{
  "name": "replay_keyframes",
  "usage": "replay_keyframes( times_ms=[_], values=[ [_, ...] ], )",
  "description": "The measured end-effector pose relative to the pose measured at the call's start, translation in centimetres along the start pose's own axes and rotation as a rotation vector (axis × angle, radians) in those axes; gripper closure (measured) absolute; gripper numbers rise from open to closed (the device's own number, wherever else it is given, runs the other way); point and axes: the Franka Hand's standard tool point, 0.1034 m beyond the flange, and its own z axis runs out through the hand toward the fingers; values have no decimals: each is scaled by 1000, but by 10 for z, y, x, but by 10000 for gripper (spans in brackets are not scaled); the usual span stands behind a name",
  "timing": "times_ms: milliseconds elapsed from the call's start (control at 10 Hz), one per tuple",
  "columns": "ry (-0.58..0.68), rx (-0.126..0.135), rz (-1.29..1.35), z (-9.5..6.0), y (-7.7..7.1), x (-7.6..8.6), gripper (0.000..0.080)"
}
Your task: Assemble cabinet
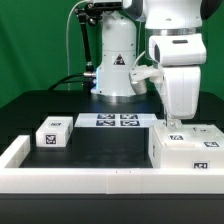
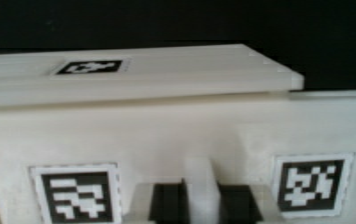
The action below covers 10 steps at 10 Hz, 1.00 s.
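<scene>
The cabinet (image 1: 186,150) is the large white tagged box at the exterior view's right, by the front rail. My gripper (image 1: 176,124) reaches straight down onto its top edge. In the wrist view the cabinet (image 2: 175,130) fills the picture, with two tags on its near face and one tag on the flat white part behind. My gripper (image 2: 203,196) has its two dark fingers (image 2: 164,203) close on either side of a thin white upright strip of the cabinet, with no gap showing. A small tagged white block (image 1: 52,133) lies apart at the exterior view's left.
The marker board (image 1: 118,120) lies in front of the arm's base. A long low white rail (image 1: 90,183) runs along the front and up the exterior view's left side. The black table (image 1: 100,145) lies between the block and the cabinet.
</scene>
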Motion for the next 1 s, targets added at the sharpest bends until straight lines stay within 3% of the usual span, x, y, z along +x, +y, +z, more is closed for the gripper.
replay_keyframes(
  times_ms=[200,300,700,800,900,1000],
  values=[
    [10,-19,-8,0,18,-1,729],
    [7,-1,-14,0,18,-1,729],
    [7,-4,-5,0,17,0,729],
    [7,-3,-5,1,17,0,647],
    [8,-2,-5,1,17,0,513],
    [8,-2,-5,1,17,0,330]
  ],
)
